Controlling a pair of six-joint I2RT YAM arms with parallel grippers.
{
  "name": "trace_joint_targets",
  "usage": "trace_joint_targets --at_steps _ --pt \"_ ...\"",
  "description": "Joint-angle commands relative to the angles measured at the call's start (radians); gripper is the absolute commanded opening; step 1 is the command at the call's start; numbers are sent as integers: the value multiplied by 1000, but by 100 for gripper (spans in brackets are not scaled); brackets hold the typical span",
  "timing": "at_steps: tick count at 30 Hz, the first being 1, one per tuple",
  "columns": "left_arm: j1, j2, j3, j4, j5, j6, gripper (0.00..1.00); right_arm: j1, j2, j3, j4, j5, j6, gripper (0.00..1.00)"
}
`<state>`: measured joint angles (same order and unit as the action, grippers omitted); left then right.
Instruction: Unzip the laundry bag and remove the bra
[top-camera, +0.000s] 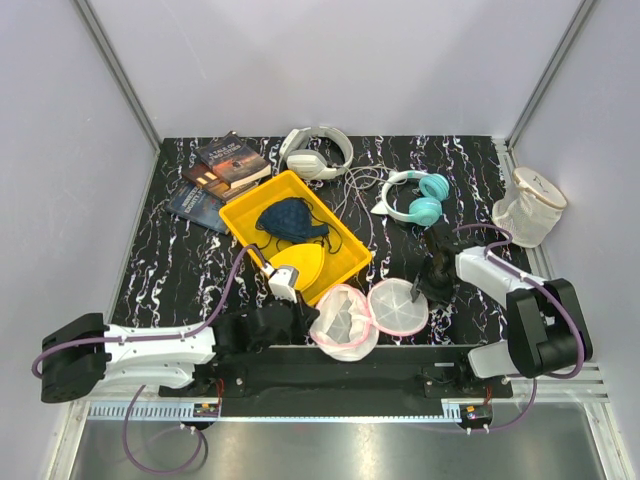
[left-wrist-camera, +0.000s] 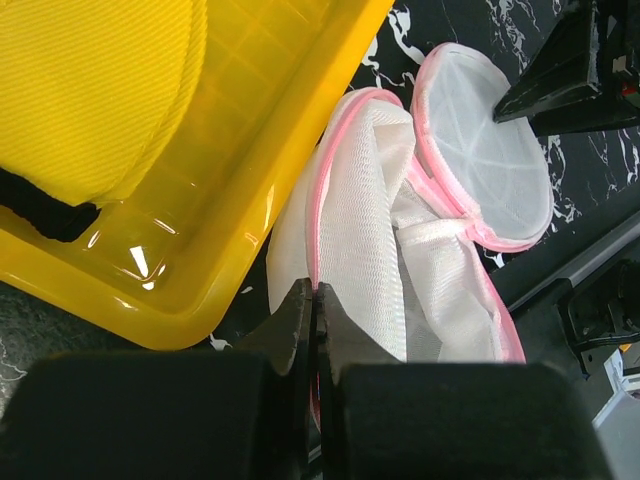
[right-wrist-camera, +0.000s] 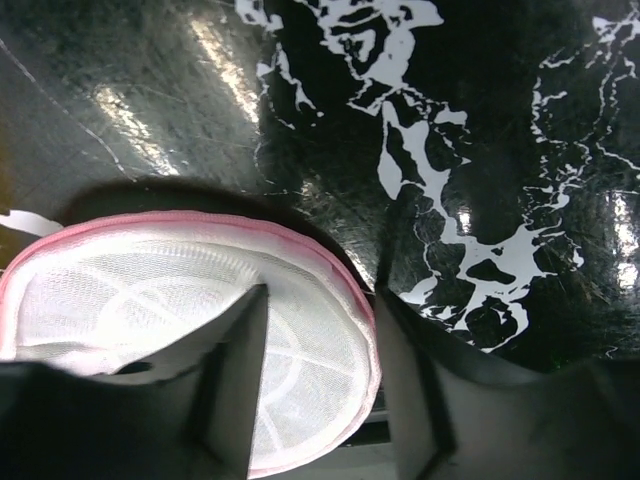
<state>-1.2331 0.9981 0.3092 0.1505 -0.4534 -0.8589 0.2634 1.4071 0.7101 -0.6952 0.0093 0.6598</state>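
The laundry bag (top-camera: 343, 324) lies unzipped at the table's front, its pink-rimmed lid (top-camera: 398, 305) flapped open to the right. My left gripper (top-camera: 305, 318) is shut on the bag's pink rim (left-wrist-camera: 318, 225), the white mesh (left-wrist-camera: 370, 230) bunched beside the jaws. My right gripper (top-camera: 432, 290) is open and straddles the lid's rim (right-wrist-camera: 362, 300), one finger over the mesh (right-wrist-camera: 150, 290) and one outside it. The dark navy bra (top-camera: 290, 218) lies in the yellow tray (top-camera: 345, 262), apart from both grippers.
A yellow bra (top-camera: 300, 262) lies in the tray's near corner, close to my left wrist (left-wrist-camera: 90, 90). Books (top-camera: 225, 165) and two headphones (top-camera: 318, 152) (top-camera: 415, 198) sit at the back. A taller cream mesh bag (top-camera: 530, 205) stands far right.
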Motion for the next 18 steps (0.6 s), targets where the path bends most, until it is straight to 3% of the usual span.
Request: trace_joint_targets --at_steps 1,4,7,8,10,12,18 --pt "1 -33 7 15 -54 -9 0 -4 35 -8 11 11 38 50" --pt "1 -35 10 12 -56 -9 0 -3 47 -6 14 14 40 42" --pt "3 -30 11 12 -53 -8 0 -3 50 0 17 3 28 24" --pt "3 -24 13 14 -51 -5 0 -1 32 8 17 -5 24 14" --pt "1 -21 18 17 -50 1 0 -3 3 32 -22 4 0 5" --pt "1 -4 19 29 -45 4 0 -1 -46 99 -97 49 -20 0" --pt "1 57 36 87 -28 27 0 7 -155 313 -232 43 -137 0"
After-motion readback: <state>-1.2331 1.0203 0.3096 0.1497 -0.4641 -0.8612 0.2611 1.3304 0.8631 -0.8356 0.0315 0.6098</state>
